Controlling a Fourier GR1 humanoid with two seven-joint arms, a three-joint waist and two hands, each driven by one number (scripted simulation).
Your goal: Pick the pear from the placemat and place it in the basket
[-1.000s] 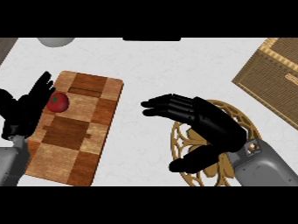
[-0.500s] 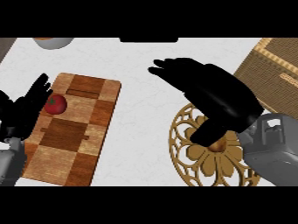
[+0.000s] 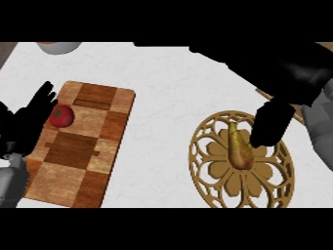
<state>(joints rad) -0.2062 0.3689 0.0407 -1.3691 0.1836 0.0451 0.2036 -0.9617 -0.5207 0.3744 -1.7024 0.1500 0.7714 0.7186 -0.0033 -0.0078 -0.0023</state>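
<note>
Pear lying on placemat, thumb beside it. Right hand hanging above, fingers relaxed, gripping nothing. Left hand resting open at cutting board left edge. Bare counter stretching between.

My right hand was big and dark, and its top was cut off by the picture's top. It hid part of the basket rim and the counter behind it. My left hand covered part of the cutting board's left edge. A bowl at the top was cut off.
</note>
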